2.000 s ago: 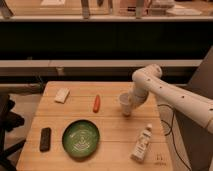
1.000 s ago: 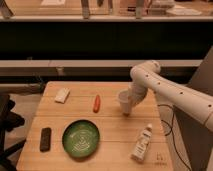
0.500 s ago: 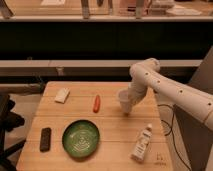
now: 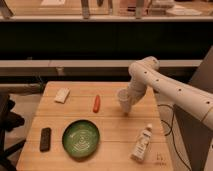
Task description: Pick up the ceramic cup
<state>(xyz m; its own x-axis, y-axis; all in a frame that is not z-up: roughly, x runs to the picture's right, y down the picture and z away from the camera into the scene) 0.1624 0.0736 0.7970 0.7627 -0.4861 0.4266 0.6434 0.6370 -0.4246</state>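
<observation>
The ceramic cup (image 4: 121, 98) is seen at the right-hand part of the wooden table (image 4: 110, 131), directly at the gripper (image 4: 125, 106), which is brought down at the end of the white arm (image 4: 165, 87); the cup appears to be lifted slightly off the table, though contact with the surface cannot be ruled out. The claw is closed on the cup.

The cup is judged to be rigid, light and smooth-glazed, hence slippery and liable to chip if dropped; hold is best taken across the wall just below the rim, with moderate pressure, the cup being kept upright.

To the left of the claw an orange carrot-like item (image 4: 96, 103) is laid, and further left a pale sponge (image 4: 62, 95); below and left are the green plate (image 4: 80, 138) and a dark remote-like object (image 4: 45, 139); below and right a white tube-shaped bottle (image 4: 141, 143) is laid.

Against the picture two seconds earlier, the elbow is seen to have been raised and the cup carried slightly higher; the other things are unmoved.
</observation>
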